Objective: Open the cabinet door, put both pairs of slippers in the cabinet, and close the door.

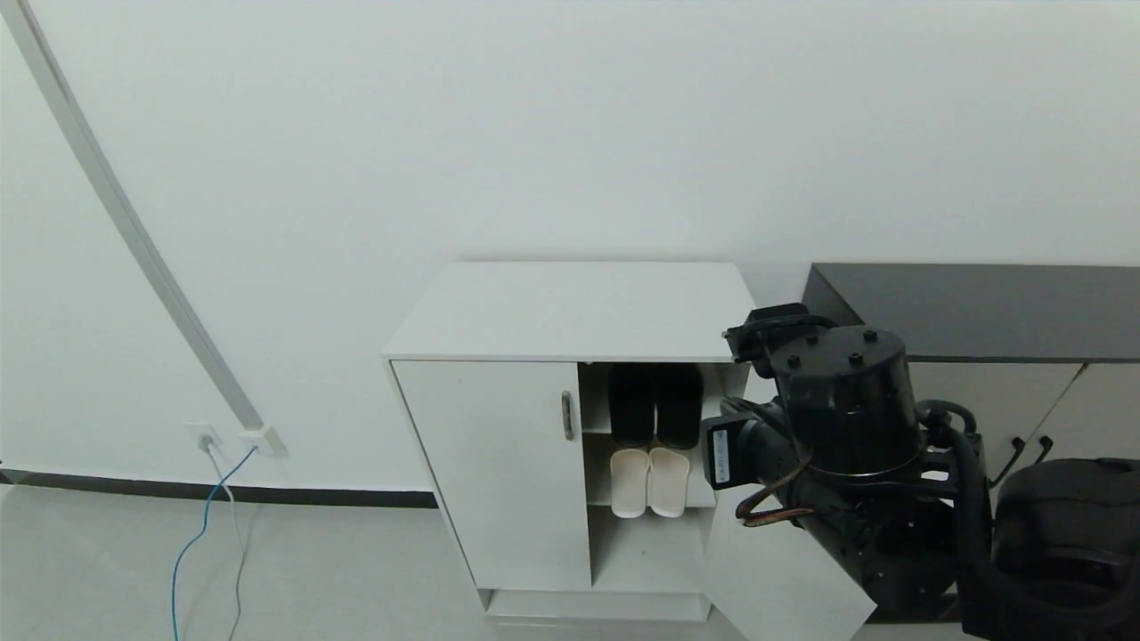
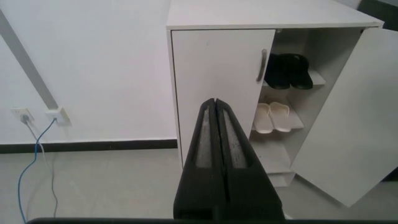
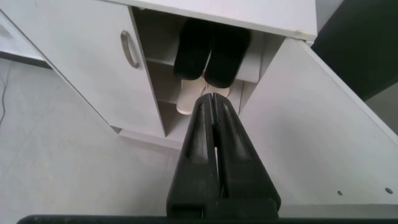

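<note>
The cabinet (image 1: 570, 312) backs onto the wall (image 1: 356, 160), and its right side is close to a dark sideboard (image 1: 971, 307). From its left side the floor (image 1: 312, 570) runs out to the cables (image 1: 203, 525). It has two doors. The left door (image 1: 490, 463) is closed. The right door (image 1: 784, 588) stands swung out toward us, angled off to the right, past the cabinet's right edge. We see one handle (image 1: 566, 416), on the left door's inner edge.

Behind the open door we count three compartments and two pairs of slippers, four slippers in all. The black pair (image 1: 655, 405) is in the top compartment, and the white pair (image 1: 650, 481) is in the middle one, directly below it.

The left gripper (image 2: 215, 104) faces the left door from well back, fingers pressed together on nothing. The right gripper (image 3: 212, 98) points at the cabinet's open half, likewise closed and holding nothing.

The right arm (image 1: 837, 427) covers the cabinet's right edge in the head view, where the right door's lower corner is cut off. In the right wrist view the gripper hides part of the white pair.
</note>
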Available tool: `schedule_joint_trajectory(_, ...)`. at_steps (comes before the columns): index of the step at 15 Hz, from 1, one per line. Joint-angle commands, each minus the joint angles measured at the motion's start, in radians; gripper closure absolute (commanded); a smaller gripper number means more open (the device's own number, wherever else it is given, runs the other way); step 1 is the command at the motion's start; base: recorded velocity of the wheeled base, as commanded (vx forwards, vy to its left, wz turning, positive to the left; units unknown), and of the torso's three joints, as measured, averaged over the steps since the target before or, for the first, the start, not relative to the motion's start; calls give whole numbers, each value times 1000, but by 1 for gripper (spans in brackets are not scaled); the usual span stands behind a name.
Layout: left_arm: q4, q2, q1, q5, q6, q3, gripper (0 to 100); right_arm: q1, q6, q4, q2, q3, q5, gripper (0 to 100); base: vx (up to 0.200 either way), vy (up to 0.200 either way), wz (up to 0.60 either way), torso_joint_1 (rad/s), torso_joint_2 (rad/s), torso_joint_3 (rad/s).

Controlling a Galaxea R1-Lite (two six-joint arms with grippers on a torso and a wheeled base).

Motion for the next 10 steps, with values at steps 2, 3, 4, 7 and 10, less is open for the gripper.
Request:
schedule_joint_trajectory(2, 0, 1, 0, 0, 0, 0, 100, -6, -7, -1, -4, 6, 3, 100, 0, 0, -600, 7, 2, 2)
schedule_joint_trajectory(3, 0, 1, 0, 0, 0, 0, 100, -6, -8, -1, -6, 6, 3, 100, 0, 0, -600, 2, 2, 2)
schedule_joint_trajectory(4, 0, 1, 0, 0, 0, 0, 100, -8, -8, -1, -9, 8, 3, 100, 0, 0, -600, 7, 2, 2)
schedule_joint_trajectory(7, 0, 1, 0, 0, 0, 0, 100, -14, -8, -1, -7, 6, 3, 100, 0, 0, -600, 1, -1, -1)
schedule_joint_trajectory(10, 0, 1, 0, 0, 2, 0, 100, -19, -12, -1, -3, 6, 3, 100, 0, 0, 0, 0, 0, 0)
